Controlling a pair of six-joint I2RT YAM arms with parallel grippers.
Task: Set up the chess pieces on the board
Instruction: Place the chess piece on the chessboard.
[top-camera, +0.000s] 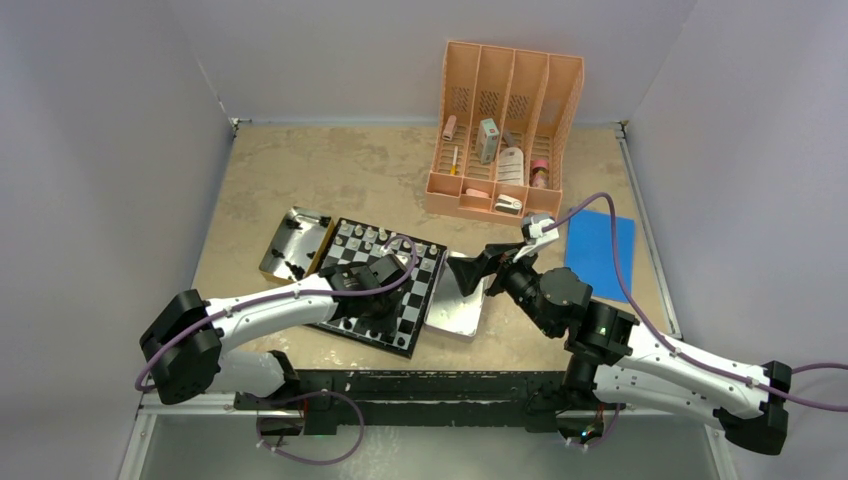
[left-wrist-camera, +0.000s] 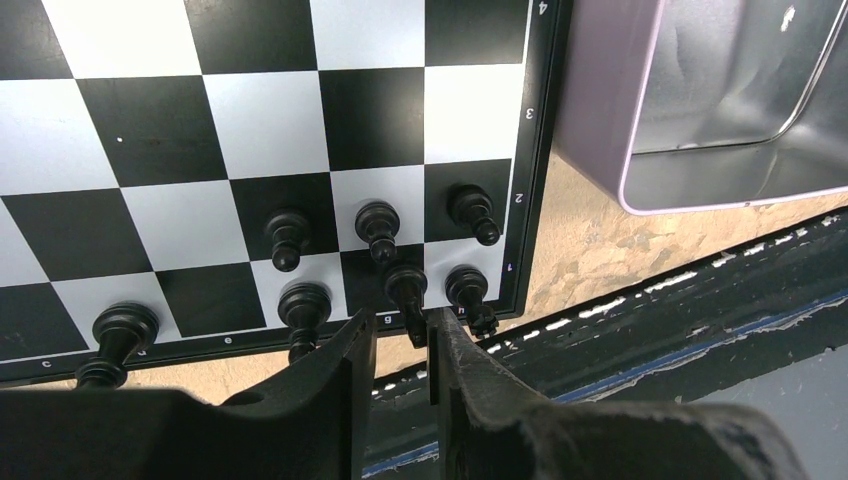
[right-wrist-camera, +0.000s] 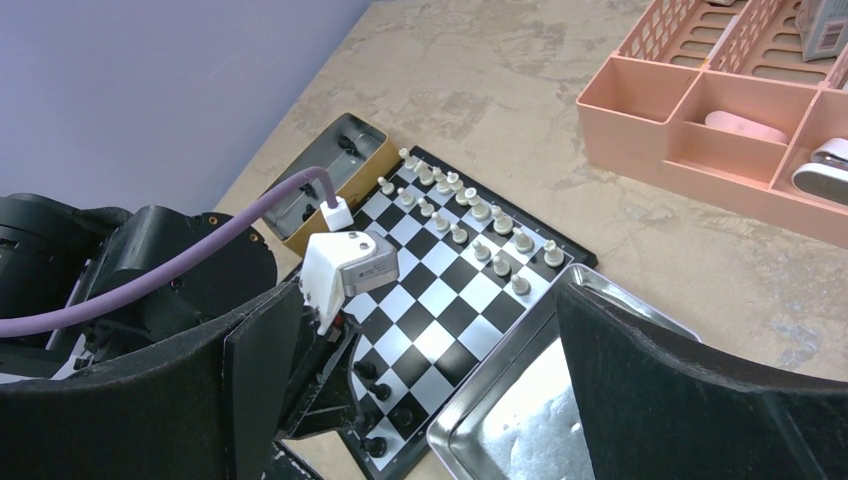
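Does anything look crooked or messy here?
Yes. The black-and-silver checkered chessboard lies twisted, with its sides slanted against the near edge of the beige table. The black chess pieces fill only one corner of it, and a few more sit in the open gold-coloured tin beside it.

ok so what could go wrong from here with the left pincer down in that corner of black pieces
1. The left pincer straddles a black piece on the edge row of the board, with the corner piece right beside it; spreading or lifting could tip a neighbour.
2. That row runs along the rim, so a nudged piece may fall off onto the table.
3. The right pincer hangs open over the tray close by; the arms could crowd each other.
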